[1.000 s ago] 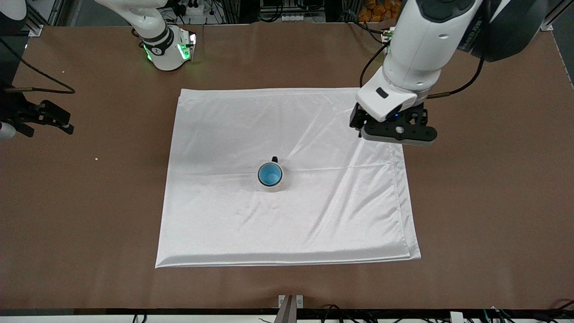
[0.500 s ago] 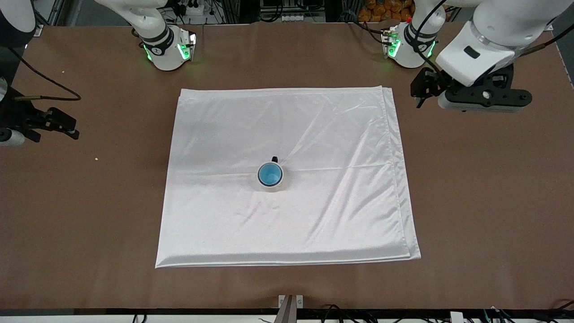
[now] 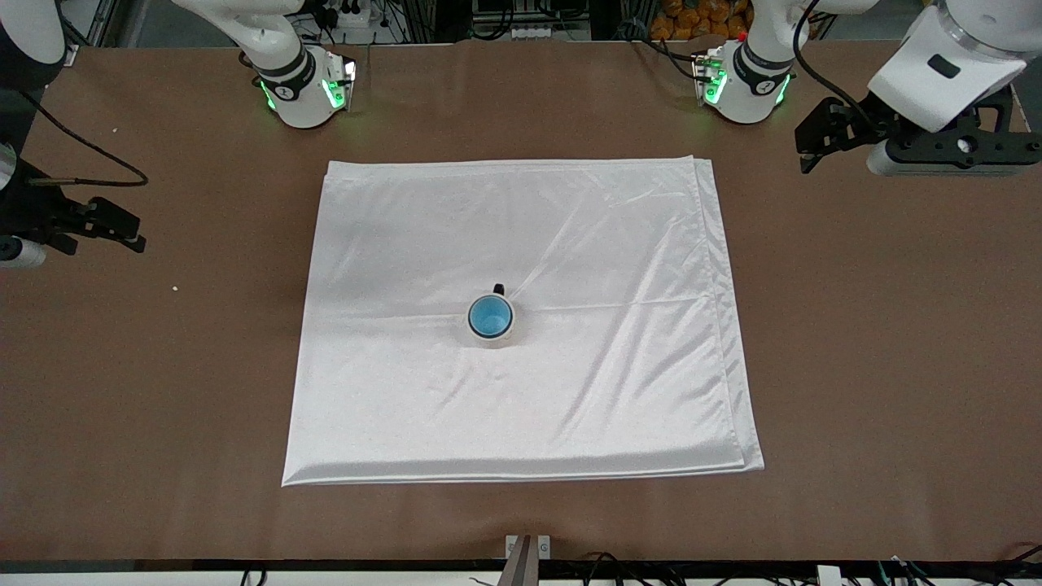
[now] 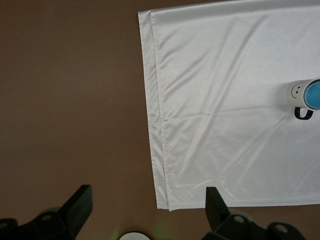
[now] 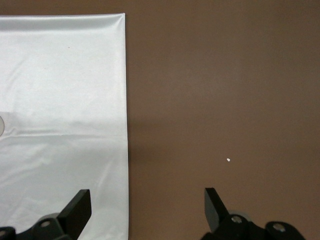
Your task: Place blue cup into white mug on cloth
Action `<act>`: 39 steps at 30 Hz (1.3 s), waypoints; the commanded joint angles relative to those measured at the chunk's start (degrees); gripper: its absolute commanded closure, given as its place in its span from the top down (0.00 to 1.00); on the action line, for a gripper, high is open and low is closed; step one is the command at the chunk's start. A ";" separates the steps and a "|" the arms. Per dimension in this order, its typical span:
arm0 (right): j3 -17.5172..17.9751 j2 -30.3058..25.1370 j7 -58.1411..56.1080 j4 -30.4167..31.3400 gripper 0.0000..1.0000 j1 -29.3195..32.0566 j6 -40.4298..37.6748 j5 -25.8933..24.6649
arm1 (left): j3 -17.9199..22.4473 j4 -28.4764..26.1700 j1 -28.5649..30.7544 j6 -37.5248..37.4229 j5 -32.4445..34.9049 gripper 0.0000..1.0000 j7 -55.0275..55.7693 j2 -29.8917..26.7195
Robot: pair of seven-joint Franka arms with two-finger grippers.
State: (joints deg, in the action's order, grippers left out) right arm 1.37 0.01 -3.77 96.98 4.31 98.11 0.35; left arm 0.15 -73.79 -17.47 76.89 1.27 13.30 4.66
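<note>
a high front camera is facing both bases; both wrist cameras are looking straight down, sharing the cloth (image 3: 521, 325) (image 4: 225, 110) (image 5: 60, 100).

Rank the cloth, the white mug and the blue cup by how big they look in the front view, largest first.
1. cloth, by far the largest.
2. white mug, standing on the cloth.
3. blue cup, nested inside the mug, so only slightly smaller across; its height is hidden.

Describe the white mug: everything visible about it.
The white mug is small, looks ceramic, and has a dark handle and a tiny smiley face of dots on its side. It stands upright near the middle of the cloth, resting on the fabric. The blue cup sits nested inside it, its bright blue interior filling the opening. Neither gripper touches it.
</note>
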 commanded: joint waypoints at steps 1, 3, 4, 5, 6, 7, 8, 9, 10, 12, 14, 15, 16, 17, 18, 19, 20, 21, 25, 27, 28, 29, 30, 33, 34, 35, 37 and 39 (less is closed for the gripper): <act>-0.05 -0.71 1.14 0.23 1.00 -0.44 -0.82 0.00 | 2.04 -2.58 -1.16 -0.25 -1.35 1.00 -0.91 -1.93; -0.05 -0.80 1.14 0.23 1.00 -0.53 -0.91 0.00 | 2.13 -3.54 -1.16 -0.16 -1.27 1.00 -0.91 -2.28; 0.03 -0.80 1.14 0.23 1.00 -0.53 -0.91 0.00 | 2.13 -3.98 -1.16 -0.08 -1.35 1.00 -0.82 -2.28; 0.04 -0.89 1.14 0.23 1.00 -0.53 -0.99 0.00 | 2.13 -4.25 -1.16 0.01 -1.35 1.00 -0.82 -2.28; 0.04 -0.89 1.14 0.23 1.00 -0.53 -1.00 0.00 | 2.22 -4.43 -1.07 0.10 -1.35 1.00 -0.74 -2.28; 0.04 -0.98 1.14 0.23 1.00 -0.53 -1.26 0.00 | 2.31 -4.60 -1.07 0.27 -1.44 1.00 -0.65 -2.20; 0.12 -0.98 1.14 0.23 1.00 -0.53 -1.52 0.00 | 2.22 -4.78 -1.07 0.45 -1.53 1.00 -0.73 -2.19; 0.21 -1.15 1.14 0.23 1.00 -0.53 -1.70 0.00 | 2.31 -5.13 -0.99 0.71 -1.70 1.00 -0.82 -2.28; 0.21 -1.24 1.14 0.14 1.00 -0.53 -1.96 0.00 | 2.31 -5.83 -1.07 1.32 -2.05 1.00 -0.91 -2.37; 0.30 -1.33 1.14 -0.12 1.00 -0.53 -2.14 0.00 | 2.39 -6.53 -0.98 2.12 -2.06 1.00 -1.00 -2.46; 0.30 -1.33 1.14 -0.12 1.00 -0.53 -2.23 0.00 | 3.01 -7.50 -0.98 3.08 -2.06 1.00 -1.61 -2.81; 0.30 -1.33 1.14 -0.12 1.00 -0.53 -2.31 0.09 | 3.18 -7.85 -0.98 3.70 -2.06 1.00 -2.48 -2.90; 0.30 -1.33 1.14 -0.12 1.00 -0.53 -2.31 0.09 | 3.36 -8.20 -0.98 4.05 -2.06 1.00 -3.19 -2.90; 0.30 -1.33 1.14 -0.21 1.00 -0.53 -2.31 0.18 | 3.62 -8.29 -0.98 4.23 -2.06 1.00 -3.89 -2.90; 0.30 -1.33 1.14 -0.21 1.00 -0.53 -2.31 0.18 | 4.15 -8.47 -0.98 4.32 -2.06 1.00 -4.42 -2.98; 0.30 -1.33 1.14 -0.21 1.00 -0.53 -2.31 0.18 | 4.59 -8.82 -0.98 4.32 -2.06 1.00 -4.95 -3.07; 0.30 -1.33 1.14 -0.21 1.00 -0.53 -2.31 0.18 | 4.68 -9.17 -1.07 4.58 -2.06 1.00 -5.04 -3.25; 0.30 -1.33 1.14 -0.21 1.00 -0.53 -2.40 0.18 | 4.68 -9.70 -1.07 5.02 -2.06 1.00 -5.13 -3.68; 0.30 -1.42 1.14 -0.21 1.00 -0.53 -2.75 0.18 | 4.77 -12.33 -1.07 7.13 -2.06 1.00 -5.04 -5.00; 0.30 -1.42 1.05 -0.12 1.00 -0.53 -2.75 0.18 | 4.77 -13.82 -1.07 8.44 -1.97 1.00 -5.04 -5.79; 0.30 -1.42 1.05 -0.21 1.00 -0.53 -2.84 0.18 | 4.77 -14.44 -1.07 8.80 -1.80 1.00 -5.04 -6.15; 0.30 -1.42 1.05 -0.12 1.00 -0.53 -2.84 0.18 | 4.77 -15.14 -1.07 9.24 -1.71 1.00 -5.13 -6.50; 0.30 -1.42 1.05 -0.12 1.00 -0.53 -2.75 0.18 | 4.77 -15.67 -1.07 9.50 -1.62 1.00 -5.04 -6.94; 0.21 -1.42 1.05 -0.12 1.00 -0.53 -2.75 0.18 | 4.77 -17.25 -1.07 10.47 -1.53 1.00 -5.04 -7.73; 0.21 -1.42 1.05 -0.12 1.00 -0.53 -2.75 0.18 | 4.77 -17.61 -1.07 10.73 -1.53 1.00 -5.04 -7.99; 0.21 -1.42 1.05 -0.12 1.00 -0.53 -2.75 0.18 | 4.77 -18.05 -1.07 11.08 -1.44 1.00 -5.13 -8.34; 0.21 -1.42 1.05 -0.12 1.00 -0.53 -2.75 0.18 | 4.77 -18.58 -1.07 11.70 -1.44 1.00 -5.04 -8.52; 0.21 -1.33 1.05 -0.12 1.00 -0.53 -2.67 0.18 | 4.77 -18.58 -1.07 11.79 -1.44 1.00 -5.13 -8.52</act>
State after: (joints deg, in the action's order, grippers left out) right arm 1.64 -0.66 -3.70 96.84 3.97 95.96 0.39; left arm 4.29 -88.94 -18.00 86.67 0.51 9.11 -1.15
